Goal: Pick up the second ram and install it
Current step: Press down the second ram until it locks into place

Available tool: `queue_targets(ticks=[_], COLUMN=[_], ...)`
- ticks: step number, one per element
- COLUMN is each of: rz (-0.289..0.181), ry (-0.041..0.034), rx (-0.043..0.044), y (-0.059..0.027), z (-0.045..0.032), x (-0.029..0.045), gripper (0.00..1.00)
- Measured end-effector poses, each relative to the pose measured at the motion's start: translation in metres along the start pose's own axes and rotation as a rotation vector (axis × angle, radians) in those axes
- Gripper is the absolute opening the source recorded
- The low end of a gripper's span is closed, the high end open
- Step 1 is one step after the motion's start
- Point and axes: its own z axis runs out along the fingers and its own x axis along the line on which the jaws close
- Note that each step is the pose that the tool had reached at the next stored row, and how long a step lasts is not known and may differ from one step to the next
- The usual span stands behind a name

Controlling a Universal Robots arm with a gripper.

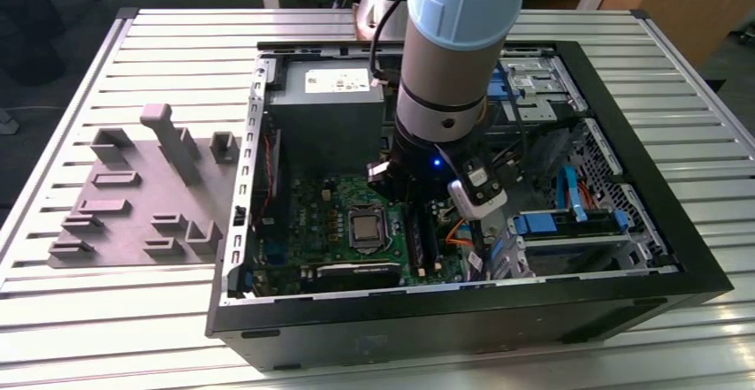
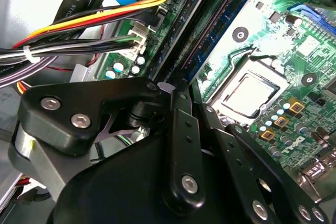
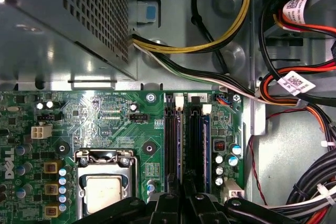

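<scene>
Gripper low over green motherboard, at the memory slots; jaws' state cannot be told; second ram unclear.

Barcode tags on cables; white printed sticker on power supply; logo on motherboard.

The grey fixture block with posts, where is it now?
The grey fixture block lies on the slatted table, at the exterior view's left of the open computer case.
</scene>
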Motion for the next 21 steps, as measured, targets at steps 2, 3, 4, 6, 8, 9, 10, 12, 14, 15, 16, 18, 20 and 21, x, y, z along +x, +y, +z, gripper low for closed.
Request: queue_targets(ticks=[2,3,4,6,8,9,10,12,14,15,16,18,20,21], rz=[0.000,0.000,0.000,0.000,0.000,0.000,0.000,0.000,0.000,0.000,0.000,0.000,0.000,0.000], ry=[-0.0001,-0.0001,-0.0001,-0.0001,-0.0001,-0.0001,-0.0001,-0.0001,-0.0001,-0.0002,-0.0001,0.0000,-0.0002,-0.0002], rx=[-0.0002,-0.0002,-0.0002,-0.0002,-0.0002,-0.0003,-0.0003,-0.0003,-0.0003,-0.0004,-0.0002,-0.0002,-0.0010,-0.0011], y=[0.0000,0.0000,0.0000,0.0000,0.0000,0.0000,0.0000,0.0001,0.0002,0.0003,0.0003,0.0005,0.0005,0.0005], z=[0.0002,0.0002,0.0002,0.0003,0.0004,0.0004,0.0002,-0.0035,-0.0118,-0.0161,-0.0206,-0.0286,-0.0299,-0.0299], x=[0.0000,0.0000,0.0000,0.0000,0.0000,0.0000,0.0000,0.0000,0.0000,0.0000,0.0001,0.0000,0.0000,0.0000], gripper=[0.14,0.14,0.14,0.15,0.21,0.21,0.21,0.21,0.21,0.21,0.21,0.21,0.20,0.13])
